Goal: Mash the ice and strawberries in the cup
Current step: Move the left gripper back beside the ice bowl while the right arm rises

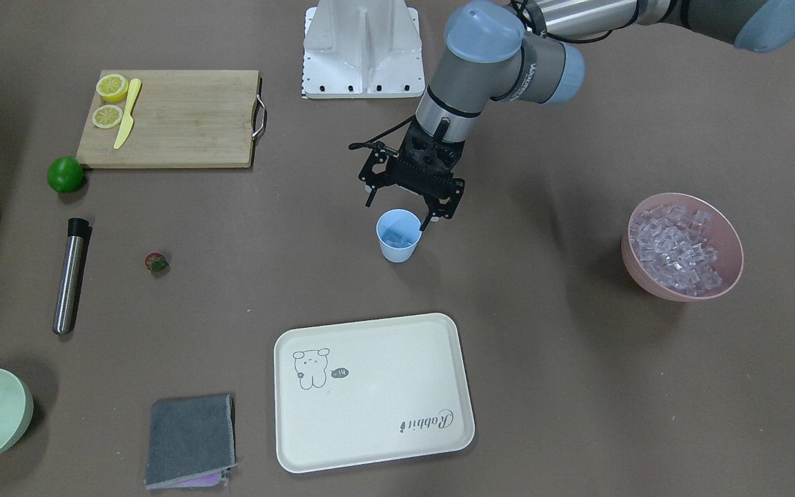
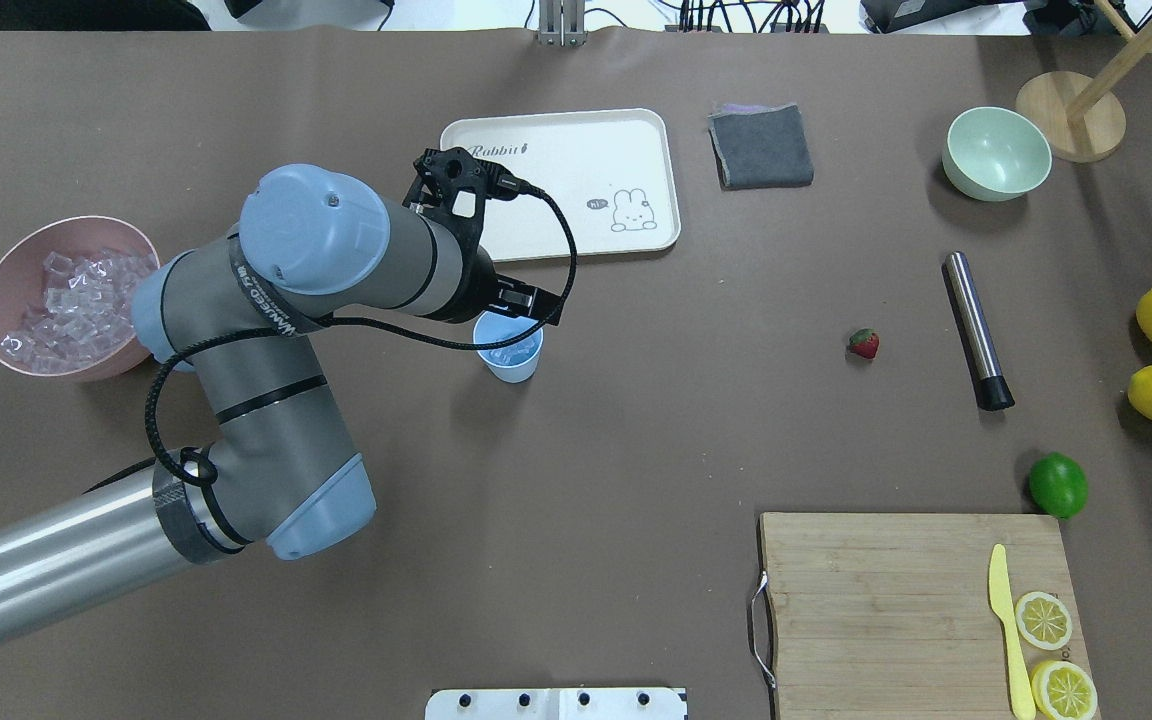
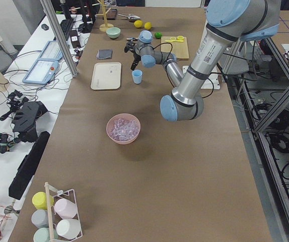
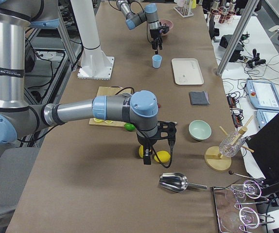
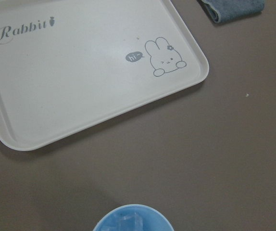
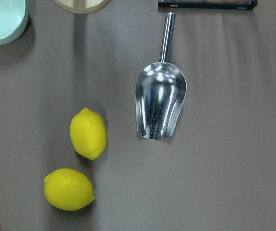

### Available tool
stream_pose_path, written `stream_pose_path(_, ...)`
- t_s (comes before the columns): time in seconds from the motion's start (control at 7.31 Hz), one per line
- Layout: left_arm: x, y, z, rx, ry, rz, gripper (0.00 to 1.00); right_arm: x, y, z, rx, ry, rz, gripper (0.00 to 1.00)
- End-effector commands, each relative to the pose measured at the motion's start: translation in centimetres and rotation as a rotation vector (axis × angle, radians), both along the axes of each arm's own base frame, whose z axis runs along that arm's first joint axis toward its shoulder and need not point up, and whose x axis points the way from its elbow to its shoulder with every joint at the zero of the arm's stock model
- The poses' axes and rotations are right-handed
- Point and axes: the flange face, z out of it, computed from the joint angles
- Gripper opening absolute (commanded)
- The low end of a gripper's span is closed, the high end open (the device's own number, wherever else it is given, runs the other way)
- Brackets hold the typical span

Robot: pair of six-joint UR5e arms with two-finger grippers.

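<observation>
The light-blue cup stands upright mid-table, with a few clear ice cubes in its bottom. My left gripper hangs just above the cup's mouth, open and holding nothing. The left wrist view shows the cup's rim at the bottom edge. Much more ice fills the pink bowl. One small red strawberry lies alone on the table, far from the cup. My right gripper hovers over two lemons at the table's far end; it is open.
A steel muddler lies beside the strawberry. A cream tray and grey cloth lie beyond the cup. The cutting board holds lemon halves and a yellow knife, with a lime by its corner. A metal scoop lies near the lemons.
</observation>
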Motion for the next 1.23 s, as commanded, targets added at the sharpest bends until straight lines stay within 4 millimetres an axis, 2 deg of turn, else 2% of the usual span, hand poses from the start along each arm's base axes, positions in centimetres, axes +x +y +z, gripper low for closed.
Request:
stream_pose_path(0.0,-6.7,-0.2,-0.6,-0.032,-0.036,-0.059,0.97,0.2,-1.2,-1.0,0.1,0.022,0.004,1.0)
stream_pose_path(0.14,-10.4,-0.2,-0.2,-0.038,-0.052,-0.093,0.97,0.0,-2.0,-1.6,0.116,0.015,-0.003,1.0)
stream_pose_path(0.27,-13.4,-0.9,1.1,-0.065,-0.074,-0.116,0.97,-1.3,-2.4,-1.8,0.121,0.013,-0.036,1.0)
stream_pose_path(0.55,-20.6,-3.6,6.1,-0.168,-0.094,-0.155,0.97,-4.7,-4.3,-3.2,0.143,-0.028,-0.103,1.0)
stream_pose_path(0.82,-25.8,-4.6,12.2,-0.227,-0.151,-0.149,0.97,-6.0,-3.9,-3.3,0.137,-0.174,-0.122,1.0)
stream_pose_path(0.96,-27.4,-4.6,14.5,-0.237,-0.178,-0.157,0.97,-7.8,-4.4,-4.0,0.148,-0.211,-0.161,1.0)
stream_pose_path(1.09,-27.9,-4.1,16.8,-0.251,-0.21,-0.147,0.97,-10.7,-6.4,-6.8,0.2,-0.207,-0.223,1.0)
